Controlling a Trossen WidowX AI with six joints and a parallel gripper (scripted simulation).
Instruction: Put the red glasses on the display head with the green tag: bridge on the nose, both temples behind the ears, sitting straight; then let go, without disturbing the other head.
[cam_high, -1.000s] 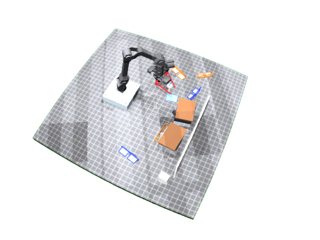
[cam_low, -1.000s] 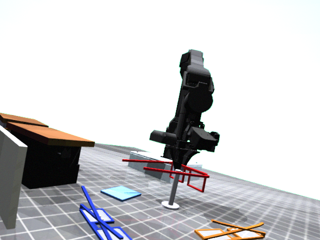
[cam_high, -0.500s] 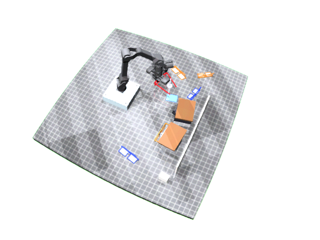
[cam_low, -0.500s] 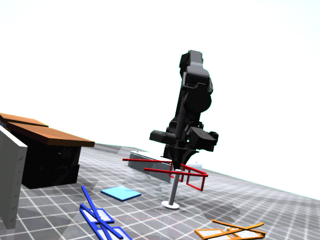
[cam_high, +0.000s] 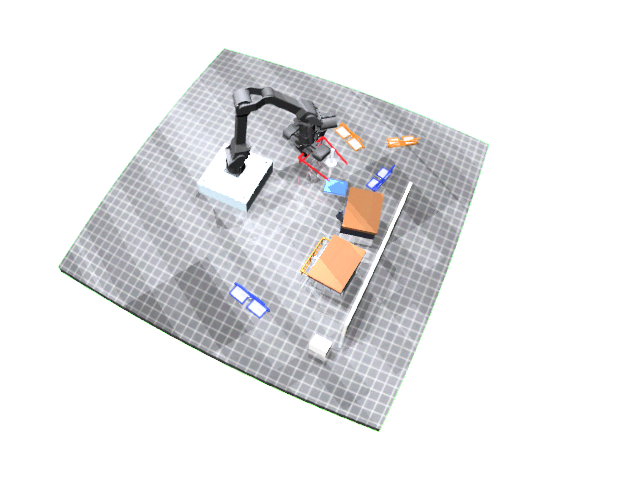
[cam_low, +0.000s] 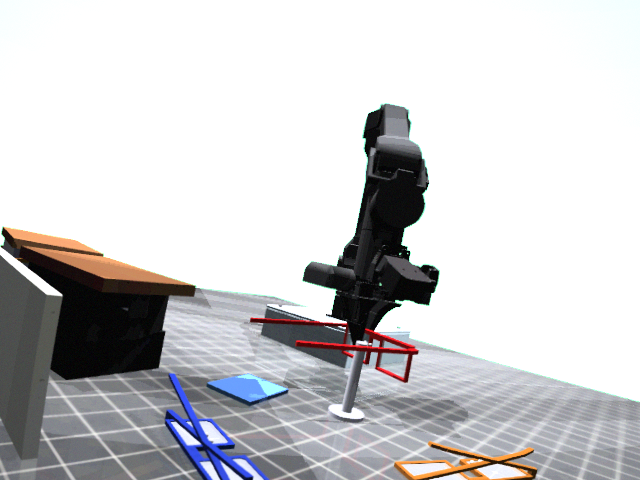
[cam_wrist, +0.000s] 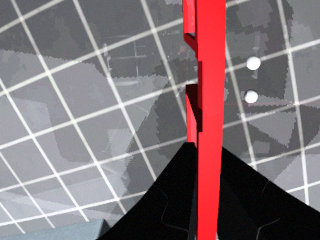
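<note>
The red glasses (cam_high: 314, 169) (cam_low: 330, 345) (cam_wrist: 211, 75) hang in the air, temples open and pointing away from the robot base. My gripper (cam_low: 356, 338) (cam_wrist: 199, 151) points down and is shut on their front part near the bridge. One display head (cam_high: 363, 210) (cam_low: 108, 325) is dark, with a brown top and a dark nose on its robot side. The other head (cam_high: 336, 264) is paler and also brown-topped; yellow-orange glasses (cam_high: 312, 254) show at its front. I cannot make out a green tag on either head. Both heads are well away from my gripper.
A white post stand (cam_low: 351, 382) is close beside the held glasses. A blue plate (cam_high: 335, 187) (cam_low: 248, 388) lies towards the dark head. Blue glasses (cam_high: 249, 300) and orange glasses (cam_high: 403, 141) are among several pairs lying around. A white wall (cam_high: 376, 263) (cam_low: 41, 372) stands behind the heads.
</note>
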